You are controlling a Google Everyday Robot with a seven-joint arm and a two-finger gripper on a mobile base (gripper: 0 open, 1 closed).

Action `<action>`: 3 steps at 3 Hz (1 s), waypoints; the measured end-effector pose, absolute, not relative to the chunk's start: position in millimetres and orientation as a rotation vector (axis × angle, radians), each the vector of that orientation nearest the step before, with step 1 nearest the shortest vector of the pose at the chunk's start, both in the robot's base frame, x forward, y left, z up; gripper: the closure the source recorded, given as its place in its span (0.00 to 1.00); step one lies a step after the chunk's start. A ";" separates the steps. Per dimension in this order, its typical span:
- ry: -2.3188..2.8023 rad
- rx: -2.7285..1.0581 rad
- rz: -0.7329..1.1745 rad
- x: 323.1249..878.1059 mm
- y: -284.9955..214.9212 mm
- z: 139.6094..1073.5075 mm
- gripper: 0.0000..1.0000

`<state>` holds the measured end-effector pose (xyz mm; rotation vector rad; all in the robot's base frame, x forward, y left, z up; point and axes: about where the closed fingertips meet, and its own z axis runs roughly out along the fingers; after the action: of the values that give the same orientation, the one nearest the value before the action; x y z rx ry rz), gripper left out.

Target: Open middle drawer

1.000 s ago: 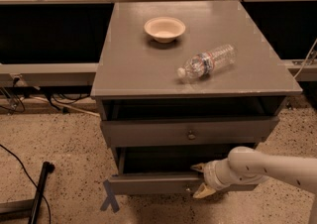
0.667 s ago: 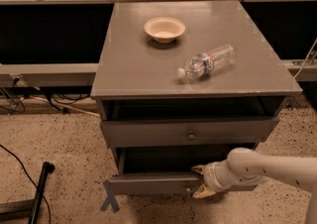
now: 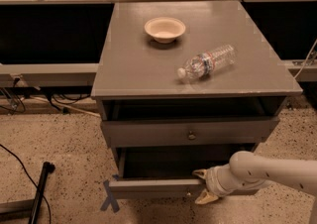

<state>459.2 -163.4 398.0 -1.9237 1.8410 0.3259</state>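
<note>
The middle drawer [image 3: 153, 186] is pulled partly out below the top drawer [image 3: 148, 133], with its dark interior showing behind its shallow grey front. My gripper [image 3: 202, 186] is at the right part of that front. One yellowish fingertip [image 3: 200, 173] lies over the top edge and the other outside, before the front, with the gripper still part open. The middle drawer's knob is visible just left of the lower fingertip. The top drawer has a small round knob [image 3: 191, 135] and stands slightly out. The lowest drawer is out of view.
A cream bowl [image 3: 165, 28] and a plastic water bottle [image 3: 208, 61] lying on its side rest on the cabinet top [image 3: 129, 64]. A black pole [image 3: 39, 188] and cables lie on the speckled floor at the left. Blue tape [image 3: 108, 200] marks the floor by the cabinet.
The gripper and the middle drawer's front have edged very slightly toward the camera; nothing else moved.
</note>
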 end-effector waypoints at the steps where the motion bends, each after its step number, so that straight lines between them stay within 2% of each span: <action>1: 1.847 -1.940 0.358 443.3 -163.6 400.3 0.36; 3: 1.868 -1.991 0.452 397.8 -161.6 407.8 0.36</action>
<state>397.8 -161.6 407.8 -1.9912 1.8675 0.4519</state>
